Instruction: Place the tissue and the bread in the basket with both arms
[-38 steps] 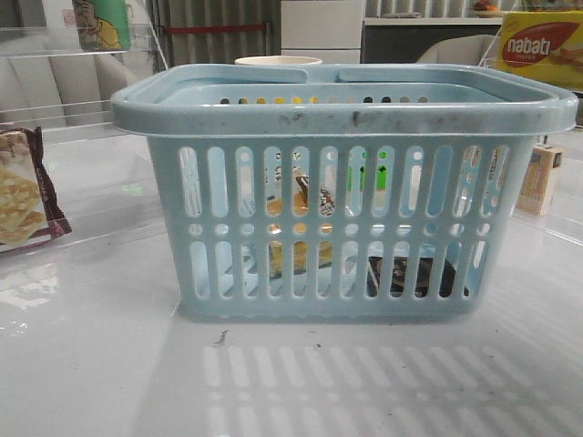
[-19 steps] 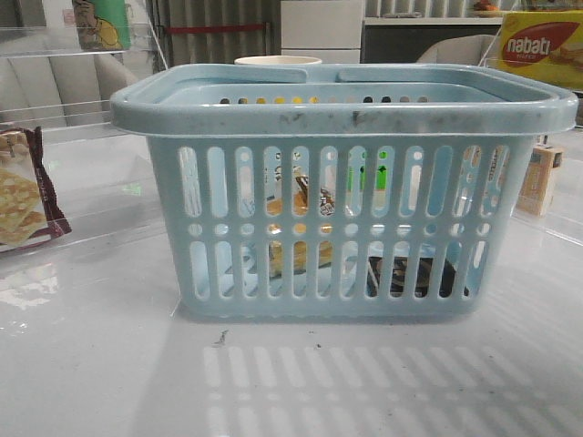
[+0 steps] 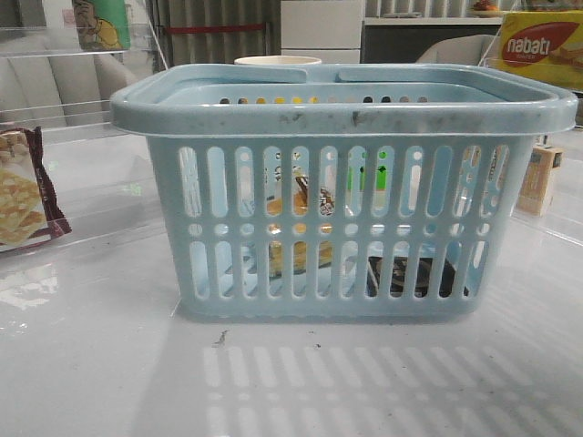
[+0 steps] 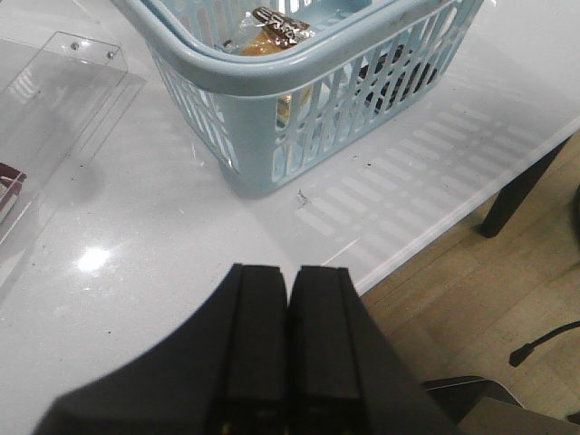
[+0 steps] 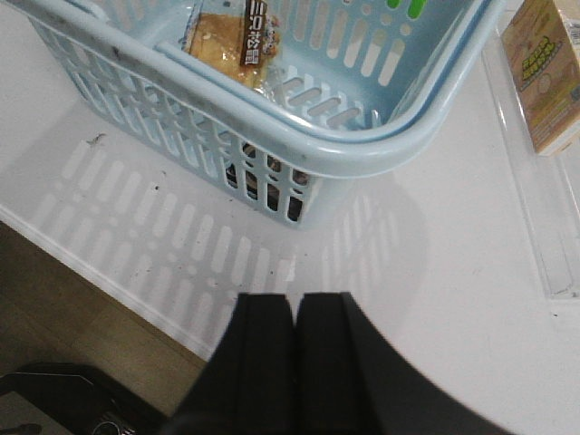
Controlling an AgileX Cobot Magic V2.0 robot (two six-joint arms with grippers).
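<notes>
The basket stands in the middle of the white surface. Inside it the bread leans toward the left, and the tissue lies low at the right. The left end effector and right end effector hang clear of it, fingers pressed together, empty.

Mock shop: shopping basket, nabati box, acrylic shelves.
</notes>
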